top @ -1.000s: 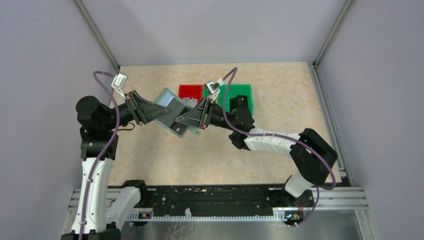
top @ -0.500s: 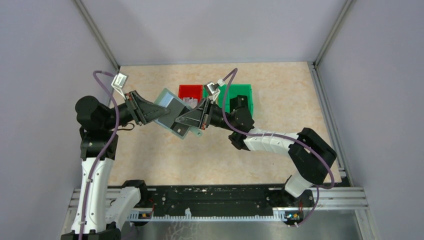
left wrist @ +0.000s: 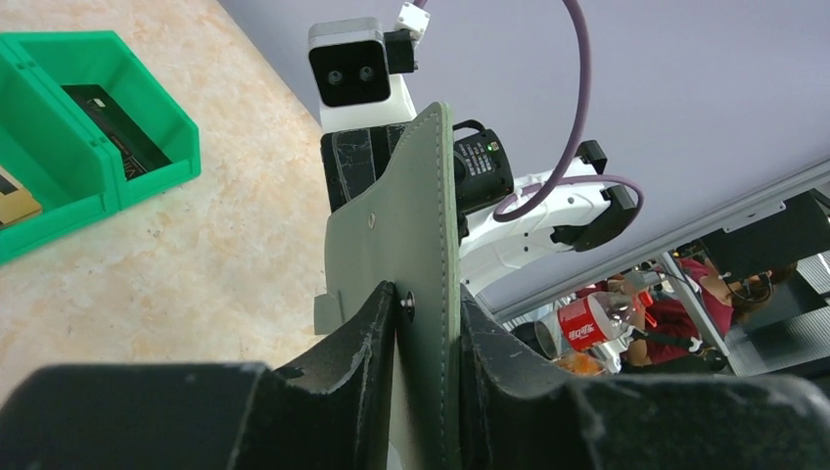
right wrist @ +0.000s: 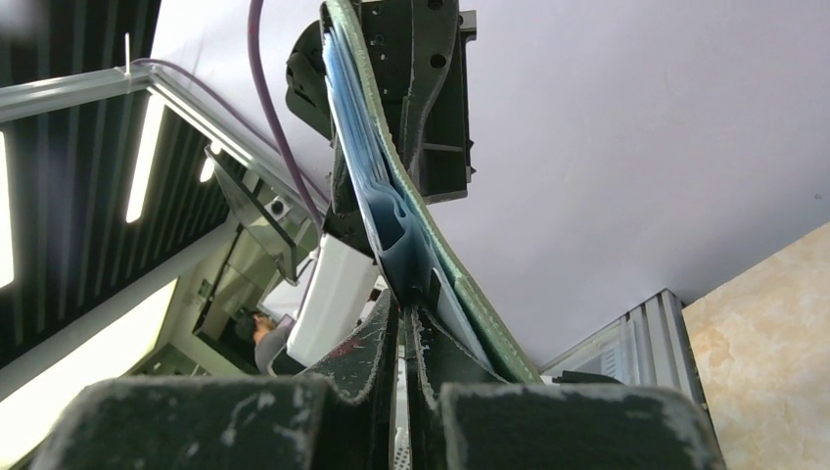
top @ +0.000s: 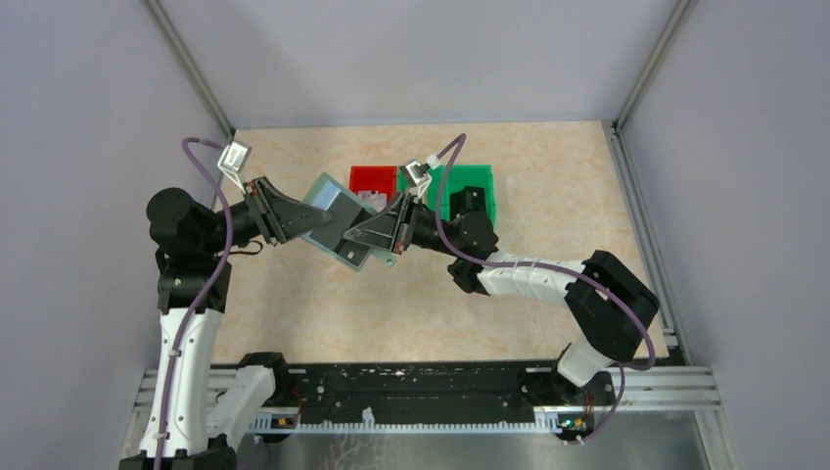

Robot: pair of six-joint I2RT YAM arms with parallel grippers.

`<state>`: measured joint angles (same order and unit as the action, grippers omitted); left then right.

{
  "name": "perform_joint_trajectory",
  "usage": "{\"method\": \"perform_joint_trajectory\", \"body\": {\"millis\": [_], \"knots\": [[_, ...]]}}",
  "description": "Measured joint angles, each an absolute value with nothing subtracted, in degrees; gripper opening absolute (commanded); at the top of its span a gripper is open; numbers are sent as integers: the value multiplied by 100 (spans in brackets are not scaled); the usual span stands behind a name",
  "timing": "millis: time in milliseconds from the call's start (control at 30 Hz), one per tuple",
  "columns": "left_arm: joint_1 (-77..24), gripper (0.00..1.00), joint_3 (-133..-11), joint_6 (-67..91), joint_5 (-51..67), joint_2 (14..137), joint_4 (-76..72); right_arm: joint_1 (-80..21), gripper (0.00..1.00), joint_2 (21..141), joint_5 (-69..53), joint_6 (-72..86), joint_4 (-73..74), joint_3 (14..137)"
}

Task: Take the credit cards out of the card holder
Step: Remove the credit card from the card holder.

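Observation:
The card holder (top: 323,194) hangs open in the air above the table, between my two grippers. Its grey-green outside (left wrist: 411,225) faces the left wrist view. Its pale blue-grey pockets (right wrist: 390,227) face the right wrist view. My left gripper (top: 301,221) is shut on the holder's left edge, one finger on each face (left wrist: 428,300). A dark grey credit card (top: 342,231) lies against the inside. My right gripper (top: 358,239) is shut on its near edge, and its fingers (right wrist: 404,305) meet at the pocket mouth. Other cards are hidden.
A red bin (top: 373,178) and a green bin (top: 472,186) stand side by side at the back of the table, just behind the holder and the right wrist. In the left wrist view the green bin (left wrist: 98,127) is at upper left. Grey walls close in three sides.
My right gripper's fingers have closed at the holder's open edge. The holder and both arms have barely moved.

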<state>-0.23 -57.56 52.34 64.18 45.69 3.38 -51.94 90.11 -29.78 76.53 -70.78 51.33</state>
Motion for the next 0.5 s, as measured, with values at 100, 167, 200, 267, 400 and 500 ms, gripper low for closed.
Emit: {"method": "perform_joint_trajectory", "body": {"millis": [100,167,200,267,400,500], "knots": [[-23,22,-5756,5273,6416,4569,338,-5194,0,8986,-2978,7655,-7137,5098],[-23,19,-5756,5290,6414,4569,338,-5196,0,8962,-2974,7655,-7190,5063],[-23,18,-5756,5295,6414,4569,340,-5196,0,8943,-2976,7655,-7223,5041],[-25,18,-5756,5308,6414,4569,338,-5196,0,8919,-2974,7653,-7279,5009],[-32,18,-5756,5319,6416,4576,340,-5196,0,8917,-2961,7655,-7384,4943],[-36,22,-5756,5336,6416,4576,340,-5196,0,8917,-2958,7655,-7413,4936]]}}
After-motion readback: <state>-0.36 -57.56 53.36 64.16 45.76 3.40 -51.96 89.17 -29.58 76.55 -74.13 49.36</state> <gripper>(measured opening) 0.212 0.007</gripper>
